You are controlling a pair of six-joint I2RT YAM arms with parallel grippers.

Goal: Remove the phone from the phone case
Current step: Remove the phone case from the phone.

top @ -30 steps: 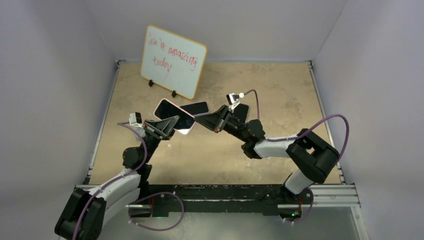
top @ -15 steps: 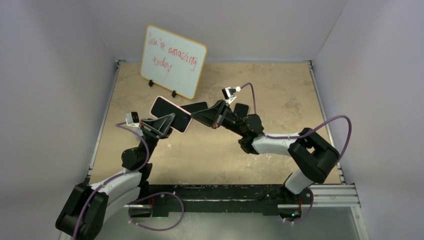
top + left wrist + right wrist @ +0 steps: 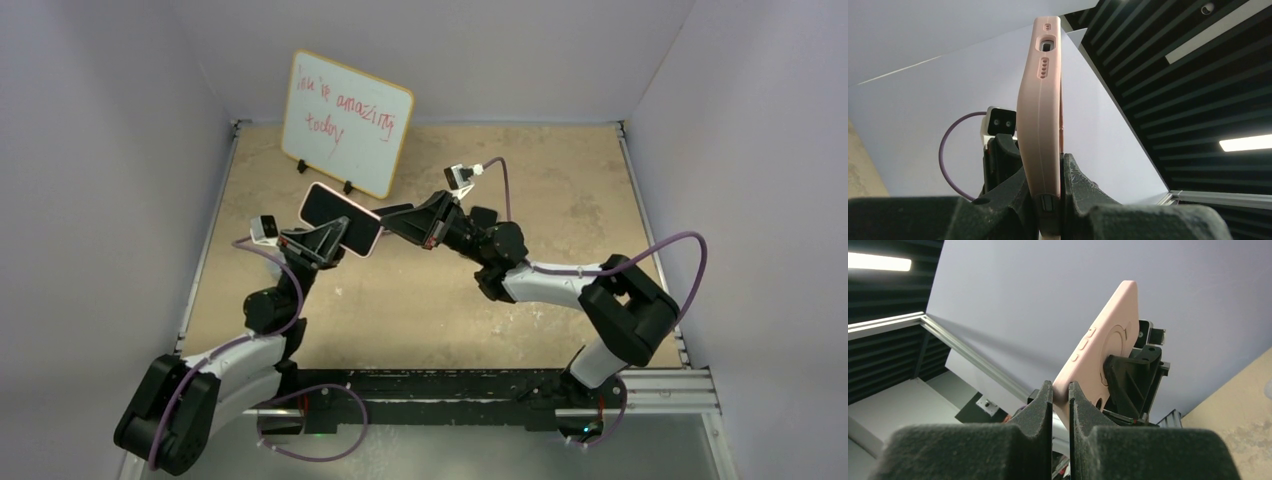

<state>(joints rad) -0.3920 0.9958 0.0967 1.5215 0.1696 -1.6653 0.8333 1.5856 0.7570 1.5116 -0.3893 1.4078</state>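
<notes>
The phone [image 3: 335, 214], dark screen up, sits in a pink phone case [image 3: 368, 247] held in the air over the left middle of the table. My left gripper [image 3: 333, 240] is shut across its thickness from below. In the left wrist view the case [image 3: 1039, 110] stands edge-on between the fingers of the left gripper [image 3: 1049, 200], with a thin strip of the phone's copper-coloured edge [image 3: 1062, 131] along its right side. My right gripper [image 3: 392, 221] meets the case's right end. In the right wrist view the right gripper [image 3: 1061, 390] has its jaws nearly together, pinching a corner of the case [image 3: 1100, 352].
A small whiteboard [image 3: 345, 122] with red writing stands at the back left. A dark flat object [image 3: 484, 214] lies on the tan table [image 3: 570, 190] behind the right arm, and another [image 3: 398, 209] shows beside the right gripper. Walls close in three sides.
Both grippers have lifted the cased phone a little higher. Neither grip has changed.
</notes>
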